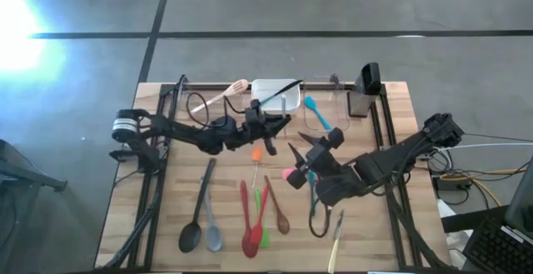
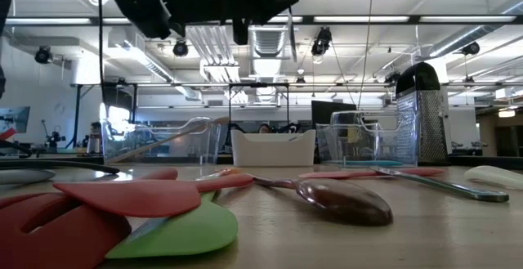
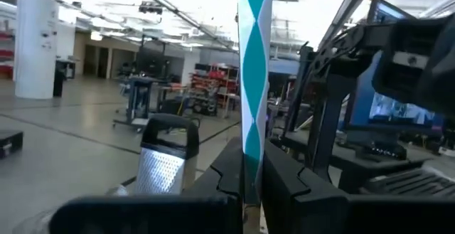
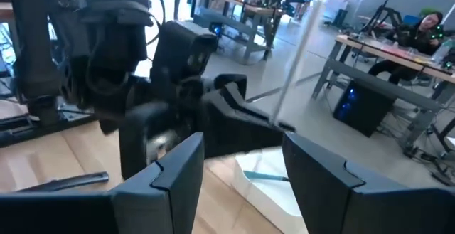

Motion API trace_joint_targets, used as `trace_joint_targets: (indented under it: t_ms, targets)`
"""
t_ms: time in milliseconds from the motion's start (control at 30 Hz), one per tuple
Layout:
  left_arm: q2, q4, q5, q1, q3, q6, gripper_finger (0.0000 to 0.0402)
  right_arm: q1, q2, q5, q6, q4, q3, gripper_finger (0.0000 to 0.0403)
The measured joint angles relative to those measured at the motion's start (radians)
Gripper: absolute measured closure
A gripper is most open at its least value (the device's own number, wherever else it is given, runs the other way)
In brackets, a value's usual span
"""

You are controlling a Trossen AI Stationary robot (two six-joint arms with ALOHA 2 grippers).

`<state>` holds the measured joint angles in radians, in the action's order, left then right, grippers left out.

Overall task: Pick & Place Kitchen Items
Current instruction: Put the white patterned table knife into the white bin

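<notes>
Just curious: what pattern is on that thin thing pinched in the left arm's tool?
Teal and white diamonds on the handle, clearest in the left wrist view.

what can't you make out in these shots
- Teal strip: left wrist view; the top edge and the shut left jaws cut off its ends, so what kind of utensil it is stays unclear.
- Pink utensil: high view; mostly hidden under the right arm.
- White tub: low view; its wall hides the inside.

Glare top-left high view; wrist views blurred.
</notes>
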<state>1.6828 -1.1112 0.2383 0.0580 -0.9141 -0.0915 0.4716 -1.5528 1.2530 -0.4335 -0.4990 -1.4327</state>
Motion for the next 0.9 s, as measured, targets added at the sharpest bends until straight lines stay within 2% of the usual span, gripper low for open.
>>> trace_joint_targets:
  t_ms: [133,400,600,767,900]
  targets:
    - [0.032,-0.003,-0.002,-0.002,-0.022,0.032,0.0377,-0.025,0.005,-0.053,0.041,0.044,-0.015,0.0218]
    - [0.034,-0.006,-0.012,-0.017,-0.024,0.053,0.0377,-0.092,0.046,-0.088,0.042,0.043,-0.023,0.0218]
    - [0.034,0.007,-0.02,-0.031,-0.056,0.071,0.0377,-0.179,0.046,-0.238,0.042,0.054,-0.023,0.0218]
    - [0.032,0.014,-0.018,-0.032,-0.056,0.083,0.0377,-0.208,0.048,-0.245,0.045,0.038,-0.023,0.0219]
    - [0.031,0.013,-0.066,-0.039,-0.056,0.083,0.0377,-0.231,0.052,-0.24,0.057,0.03,-0.023,0.0228]
